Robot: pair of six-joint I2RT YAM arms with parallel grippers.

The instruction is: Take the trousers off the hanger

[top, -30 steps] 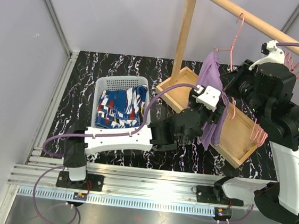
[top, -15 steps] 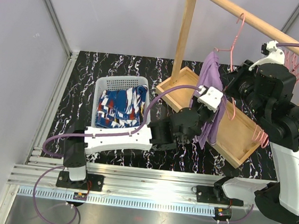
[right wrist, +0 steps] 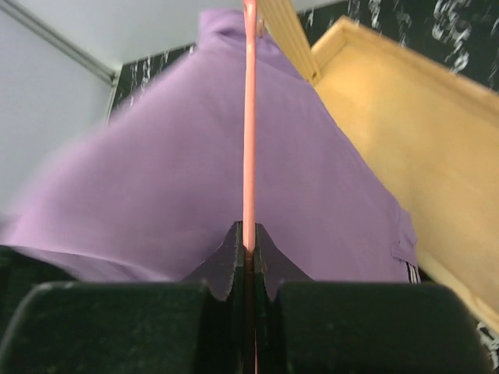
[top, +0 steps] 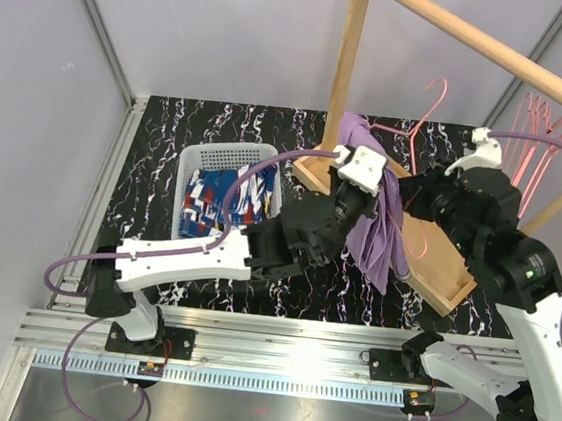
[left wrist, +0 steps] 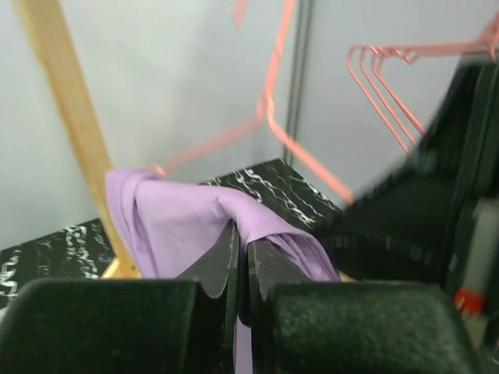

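**Hanger and lilac trousers brought down off the rail toward the post**

Both arms had swung closer to the wooden post (top: 347,77) than a second before; the pink hanger (top: 428,100) had come with them, its hook apparently below the rail (top: 460,33).

The right gripper (right wrist: 248,241) was clamped on the hanger's wire. The left gripper (left wrist: 243,241) was pinched tight on a fold of the lilac trousers (top: 374,235), which hung just right of the post, draped over the hanger; sliding them free looked like the remaining step.

Counted: two trousers, the lilac pair and the blue patterned trousers (top: 224,202), which lay in the one basket (top: 191,161) left of the post; one held hanger; at least three spare hangers (top: 546,128) on the rail, well right of the post.
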